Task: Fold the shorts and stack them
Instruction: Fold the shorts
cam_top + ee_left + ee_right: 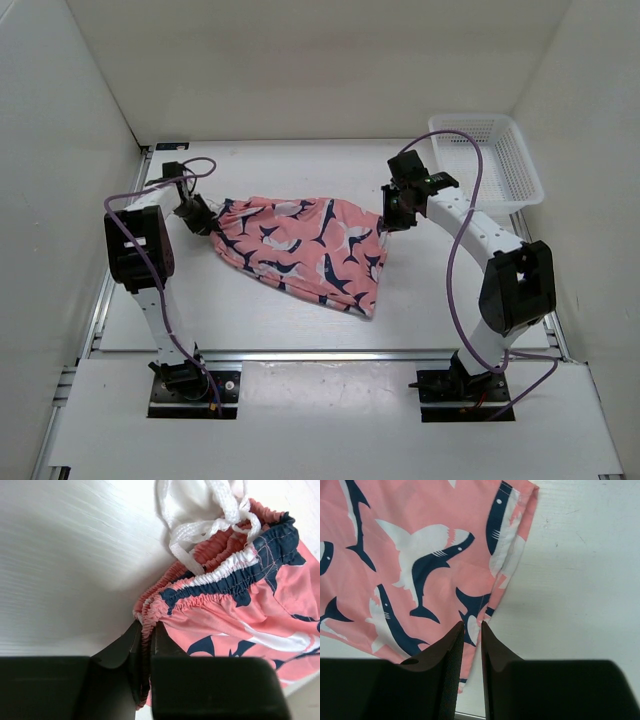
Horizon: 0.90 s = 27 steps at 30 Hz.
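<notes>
The coral-pink shorts [300, 250] with navy-and-white sharks lie spread across the middle of the table, held only by my left gripper. My left gripper [205, 218] is shut on the gathered elastic waistband [200, 587] at the shorts' left end, and the fabric is pinched between its fingers [145, 635]. The white drawstring [210, 525] lies loose just beyond the waistband. My right gripper [384, 222] is at the shorts' right edge. Its jaws [472, 630] stand almost closed above the edge of the shorts [430, 565], with nothing between them.
A white mesh basket [500, 165] stands at the back right of the table, just behind the right arm. White walls enclose the table on the left, back and right. A metal rail [320, 355] runs along the near edge.
</notes>
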{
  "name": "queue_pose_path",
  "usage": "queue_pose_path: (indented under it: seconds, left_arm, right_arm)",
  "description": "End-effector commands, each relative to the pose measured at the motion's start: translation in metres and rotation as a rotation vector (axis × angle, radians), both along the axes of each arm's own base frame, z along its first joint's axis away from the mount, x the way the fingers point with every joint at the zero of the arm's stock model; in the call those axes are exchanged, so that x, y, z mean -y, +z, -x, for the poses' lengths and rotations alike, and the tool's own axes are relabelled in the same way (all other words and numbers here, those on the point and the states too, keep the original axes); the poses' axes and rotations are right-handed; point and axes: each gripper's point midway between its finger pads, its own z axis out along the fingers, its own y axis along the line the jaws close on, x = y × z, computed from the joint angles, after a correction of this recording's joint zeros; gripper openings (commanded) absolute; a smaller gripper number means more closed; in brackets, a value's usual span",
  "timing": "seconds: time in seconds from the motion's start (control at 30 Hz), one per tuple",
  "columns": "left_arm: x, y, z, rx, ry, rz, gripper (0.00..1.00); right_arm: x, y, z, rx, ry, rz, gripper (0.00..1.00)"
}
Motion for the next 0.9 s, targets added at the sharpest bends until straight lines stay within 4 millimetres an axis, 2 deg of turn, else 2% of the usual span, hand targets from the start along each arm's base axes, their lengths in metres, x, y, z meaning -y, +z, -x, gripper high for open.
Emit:
queue_pose_path:
  seconds: [0.0, 0.03, 0.1, 0.13, 0.2, 0.23, 0.3, 0.4, 0.5, 0.53, 0.57, 0.63, 0.67, 0.73, 0.77, 0.83, 0.87]
  left_arm:
    - [-0.023, 0.024, -0.015, 0.065, 0.044, -0.121, 0.10]
    - [-0.036, 0.043, -0.016, 0.098, 0.074, -0.197, 0.10]
    - [-0.053, 0.069, -0.017, 0.131, 0.114, -0.285, 0.10]
    - [-0.062, 0.094, -0.015, 0.160, 0.125, -0.359, 0.10]
    - [-0.072, 0.116, -0.011, 0.182, 0.145, -0.420, 0.10]
    - [-0.077, 0.133, -0.006, 0.199, 0.144, -0.471, 0.10]
    - [-0.080, 0.147, -0.002, 0.208, 0.146, -0.518, 0.10]
    - [-0.069, 0.170, 0.006, 0.249, 0.114, -0.585, 0.10]
    - [-0.047, 0.187, 0.014, 0.301, 0.067, -0.616, 0.10]
    - [-0.030, 0.189, 0.015, 0.318, 0.029, -0.609, 0.10]
    - [-0.025, 0.199, 0.018, 0.344, 0.012, -0.629, 0.10]
    - [-0.010, 0.201, 0.023, 0.346, -0.039, -0.650, 0.10]
    - [0.008, 0.210, 0.024, 0.382, -0.082, -0.666, 0.10]
    - [0.028, 0.213, 0.026, 0.400, -0.139, -0.670, 0.10]
    - [0.049, 0.216, 0.030, 0.416, -0.192, -0.674, 0.10]
    - [0.067, 0.219, 0.032, 0.419, -0.236, -0.709, 0.10]
    - [0.091, 0.222, 0.032, 0.437, -0.269, -0.701, 0.10]
  right_arm:
    - [0.005, 0.013, 0.006, 0.031, 0.013, 0.010, 0.25]
    - [0.006, 0.013, 0.007, 0.023, 0.013, 0.014, 0.25]
    - [0.008, 0.013, 0.007, 0.026, 0.008, 0.021, 0.25]
    - [0.008, 0.013, 0.007, 0.026, 0.008, 0.021, 0.25]
    - [0.008, 0.016, 0.007, 0.034, 0.008, 0.017, 0.25]
    - [0.008, 0.016, 0.007, 0.034, 0.008, 0.017, 0.25]
    - [0.008, 0.013, 0.007, 0.026, 0.008, 0.021, 0.25]
    - [0.008, 0.013, 0.007, 0.026, 0.008, 0.021, 0.25]
    - [0.008, 0.013, 0.007, 0.026, 0.008, 0.021, 0.25]
    - [0.008, 0.009, 0.007, 0.018, 0.008, 0.025, 0.24]
    - [0.008, 0.009, 0.007, 0.018, 0.008, 0.025, 0.24]
    - [0.008, 0.009, 0.007, 0.018, 0.008, 0.025, 0.24]
    - [0.003, 0.009, 0.009, 0.015, 0.022, 0.017, 0.24]
    - [0.003, 0.009, 0.009, 0.014, 0.022, 0.017, 0.24]
    - [0.003, 0.009, 0.009, 0.013, 0.014, 0.013, 0.24]
    - [0.003, 0.009, 0.009, 0.013, 0.014, 0.013, 0.24]
    - [0.003, 0.009, 0.009, 0.013, 0.014, 0.013, 0.24]
